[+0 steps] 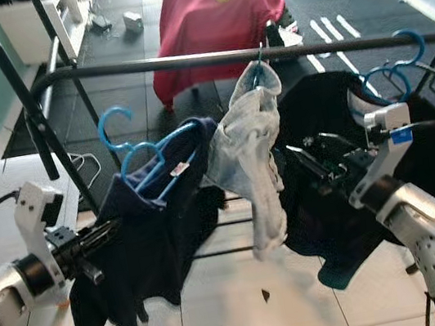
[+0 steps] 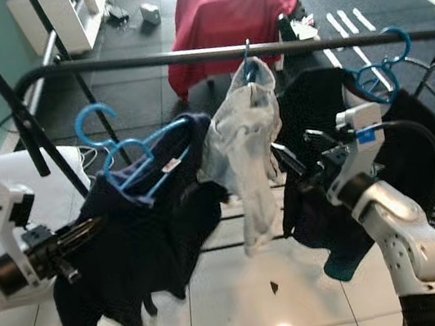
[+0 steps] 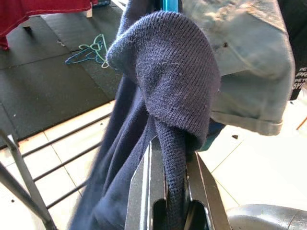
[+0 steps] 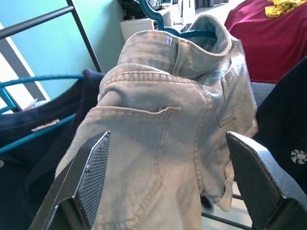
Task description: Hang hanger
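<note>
Left gripper's black fingertips [image 1: 112, 226] vanish into the navy knit sweater [image 1: 152, 248]. Pale denim jeans [image 4: 168, 143] get cut off at the bottom edge in the right wrist view.

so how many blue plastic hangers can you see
At least 4: one blue plastic hanger in the navy sweater, one hooked on the rail holding the pale denim, one over the black garment, one on the floor. Others may be hidden.
</note>
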